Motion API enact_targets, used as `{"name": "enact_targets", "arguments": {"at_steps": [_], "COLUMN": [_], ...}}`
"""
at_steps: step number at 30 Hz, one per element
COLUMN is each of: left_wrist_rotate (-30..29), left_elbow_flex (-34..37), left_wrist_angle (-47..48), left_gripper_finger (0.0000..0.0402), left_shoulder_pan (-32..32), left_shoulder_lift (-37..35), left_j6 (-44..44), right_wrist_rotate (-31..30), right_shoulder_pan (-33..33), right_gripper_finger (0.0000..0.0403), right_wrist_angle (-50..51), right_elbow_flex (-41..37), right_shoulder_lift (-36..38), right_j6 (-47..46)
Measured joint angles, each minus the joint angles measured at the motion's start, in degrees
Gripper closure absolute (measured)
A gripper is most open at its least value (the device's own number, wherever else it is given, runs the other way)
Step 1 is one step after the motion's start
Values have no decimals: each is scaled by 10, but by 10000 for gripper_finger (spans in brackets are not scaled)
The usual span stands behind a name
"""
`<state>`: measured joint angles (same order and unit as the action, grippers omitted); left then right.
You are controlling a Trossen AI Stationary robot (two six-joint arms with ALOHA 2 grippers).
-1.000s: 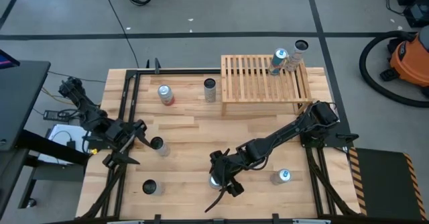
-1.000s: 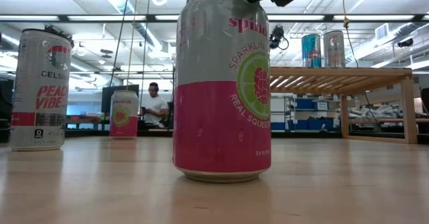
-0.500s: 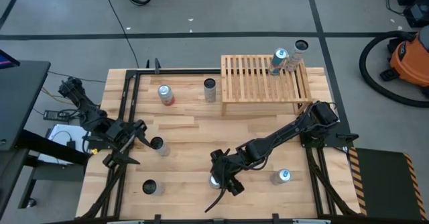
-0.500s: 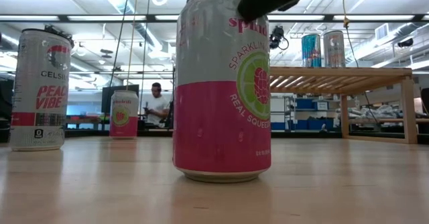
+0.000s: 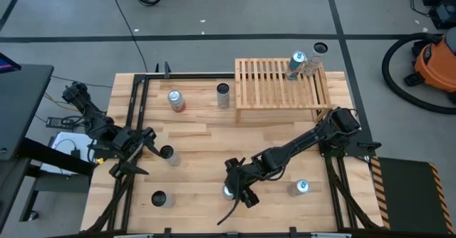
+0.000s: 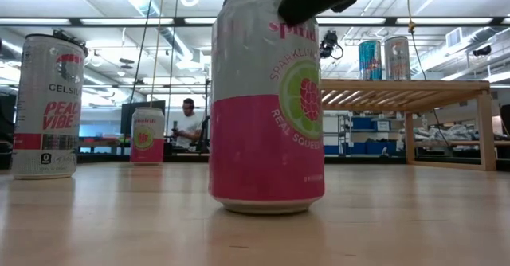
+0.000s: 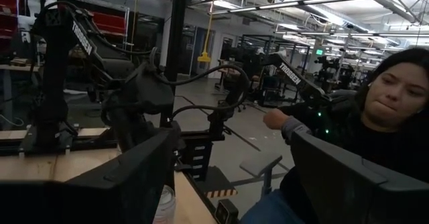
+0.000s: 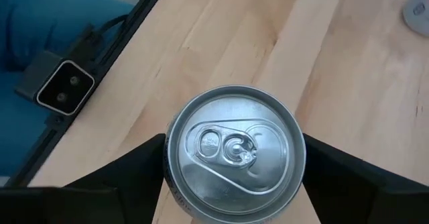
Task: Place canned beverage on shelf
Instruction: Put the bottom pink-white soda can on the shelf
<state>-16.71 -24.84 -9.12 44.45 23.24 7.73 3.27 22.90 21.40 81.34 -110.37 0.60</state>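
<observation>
r gripper straddles upright pink sparkling-water can from above, fingers pressed to both sides for lift to shelf. l gripper idle at table edge, fingers apart, empty.

Pink-and-silver can upright at table's near edge, under my right pincer.
Lime-and-raspberry logo faces low camera; tab closed. Light-wood slatted shelf at far edge, two cans upright on its right end.
</observation>
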Motion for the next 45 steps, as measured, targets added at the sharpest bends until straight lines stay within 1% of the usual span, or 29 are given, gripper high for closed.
{"name": "enact_targets", "arguments": {"at_steps": [2, 4, 7, 12, 17, 25, 32, 37, 43, 45], "left_wrist_rotate": [0, 0, 0, 0, 0, 0, 0, 0, 0, 0], "left_elbow_flex": [0, 0, 0, 0, 0, 0, 0, 0, 0, 0], "left_wrist_angle": [0, 0, -1, -1, 0, 0, 0, 0, 0, 0], "left_gripper_finger": [86, 86, 86, 86, 86, 86, 86, 86, 86, 86], "left_shoulder_pan": [0, 0, 0, 0, 0, 0, 0, 0, 0, 0], "left_shoulder_lift": [0, 0, 0, 0, 0, 0, 0, 0, 0, 0], "left_j6": [0, 0, 0, 0, 2, 2, 2, 1, 0, 0], "right_wrist_rotate": [11, 7, -2, -14, -62, -106, -115, -144, -145, -135], "right_shoulder_pan": [-6, -11, -19, -37, -65, -135, -201, -251, -324, -351], "right_gripper_finger": [94, 94, 94, 94, 94, 93, 93, 93, 93, 93], "right_wrist_angle": [21, 52, 90, 110, 138, 209, 259, 298, 313, 318], "right_elbow_flex": [7, 23, 47, 77, 99, 103, 103, 103, 103, 103], "right_shoulder_lift": [3, 3, 6, 20, 62, 168, 252, 297, 332, 338], "right_j6": [-22, -35, -38, -30, -6, -4, -4, 4, 27, 43]}}
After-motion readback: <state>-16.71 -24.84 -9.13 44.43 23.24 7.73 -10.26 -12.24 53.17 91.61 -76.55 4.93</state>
